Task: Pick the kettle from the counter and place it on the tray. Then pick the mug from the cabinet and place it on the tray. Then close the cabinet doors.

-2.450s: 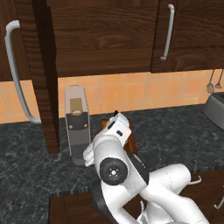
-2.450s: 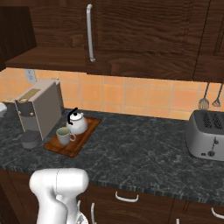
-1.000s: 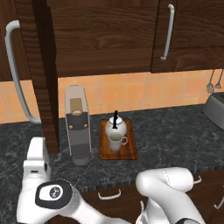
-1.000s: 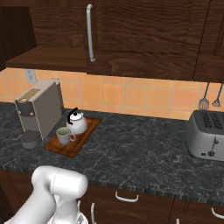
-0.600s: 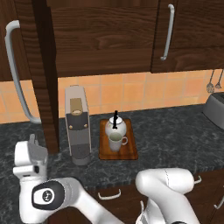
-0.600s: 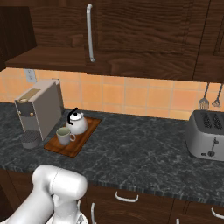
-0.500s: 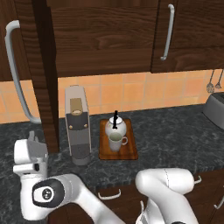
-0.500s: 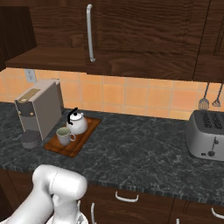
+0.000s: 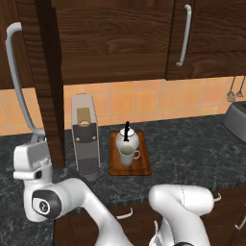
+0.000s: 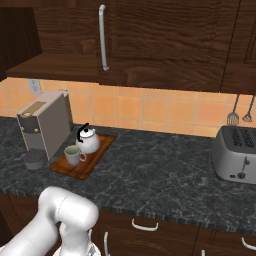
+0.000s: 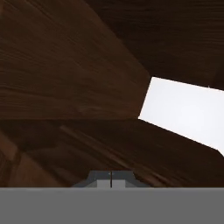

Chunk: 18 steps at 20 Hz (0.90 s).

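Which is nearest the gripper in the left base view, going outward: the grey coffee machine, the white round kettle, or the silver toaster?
1. Grey coffee machine, just right of the gripper.
2. White round kettle, on the wooden tray.
3. Silver toaster, far right edge.

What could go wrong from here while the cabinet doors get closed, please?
1. The shut end effector sits close against the open door; a push there might slip off the wood.
2. The door swings above the coffee machine, beside the tray holding kettle and mug; the arm could bump them.
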{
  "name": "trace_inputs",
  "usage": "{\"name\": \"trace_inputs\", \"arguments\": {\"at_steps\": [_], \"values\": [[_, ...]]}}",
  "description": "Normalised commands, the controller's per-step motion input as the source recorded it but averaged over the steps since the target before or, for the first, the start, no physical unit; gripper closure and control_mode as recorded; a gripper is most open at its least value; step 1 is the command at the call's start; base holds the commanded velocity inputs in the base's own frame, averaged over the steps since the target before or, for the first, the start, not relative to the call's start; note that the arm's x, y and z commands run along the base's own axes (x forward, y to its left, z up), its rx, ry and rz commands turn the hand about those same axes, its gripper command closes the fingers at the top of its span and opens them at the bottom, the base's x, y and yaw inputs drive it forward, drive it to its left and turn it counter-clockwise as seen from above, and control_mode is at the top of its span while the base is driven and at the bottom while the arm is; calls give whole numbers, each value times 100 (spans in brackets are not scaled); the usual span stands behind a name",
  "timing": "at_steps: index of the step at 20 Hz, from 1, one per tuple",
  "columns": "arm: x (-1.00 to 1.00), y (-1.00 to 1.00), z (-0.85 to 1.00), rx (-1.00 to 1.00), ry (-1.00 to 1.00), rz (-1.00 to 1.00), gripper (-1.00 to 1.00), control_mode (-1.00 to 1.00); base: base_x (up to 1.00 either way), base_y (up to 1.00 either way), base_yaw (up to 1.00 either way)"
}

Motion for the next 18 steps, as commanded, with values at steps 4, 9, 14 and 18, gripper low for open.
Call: {"name": "trace_inputs", "arguments": {"at_steps": [4,9,14,18], "values": [[0,0,37,14,-31,-20,100,-100,0,0,0],[-9,-1,39,25,-18,-9,100,-100,0,0,0],[-10,-43,16,29,-5,0,100,-100,0,0,0],[0,-80,30,7,3,0,100,-100,0,0,0]]}}
